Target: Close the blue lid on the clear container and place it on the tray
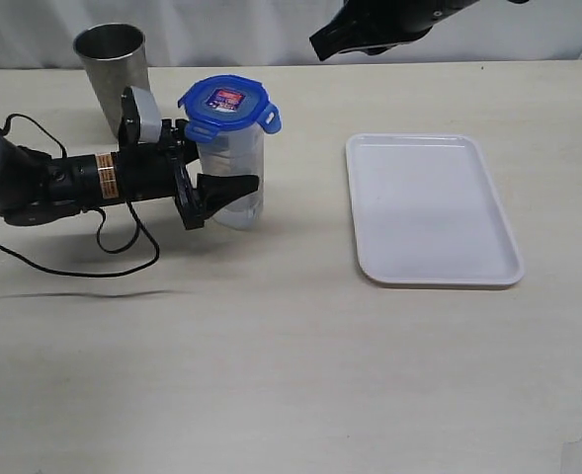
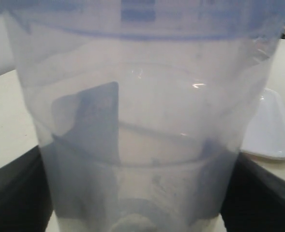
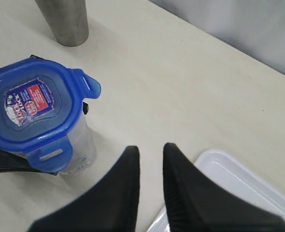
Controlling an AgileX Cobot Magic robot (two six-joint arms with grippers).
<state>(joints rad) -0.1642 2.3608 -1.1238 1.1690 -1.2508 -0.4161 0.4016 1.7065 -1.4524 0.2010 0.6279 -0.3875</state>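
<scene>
Bare table [image 1: 271,375] fills the bottom of the exterior view, with a black cable [image 1: 73,269] looping across it at lower left. At middle left, the left gripper [image 1: 221,166] reaches in sideways from the frame's left edge and clamps the container [image 1: 241,188]. The container stands upright on the table, with one black jaw pressed to its front wall. In the left wrist view the cloudy clear wall fills nearly the whole frame, with a dark jaw at each lower corner. The lid [image 1: 226,102] sits on the container's mouth, sticker face up. In the right wrist view two of its flaps jut outward, and whether any flap is snapped down cannot be told. At middle right, well apart from the container, the tray [image 1: 431,209] lies flat on the table, long side running up the frame. Farther back, at upper left, a steel cup [image 1: 113,64] stands upright just behind the left gripper's wrist. At top, right of center, the right gripper [image 1: 320,44] hangs above the table, apart from the lid. Its jaws are a narrow slit apart with nothing between them.
</scene>
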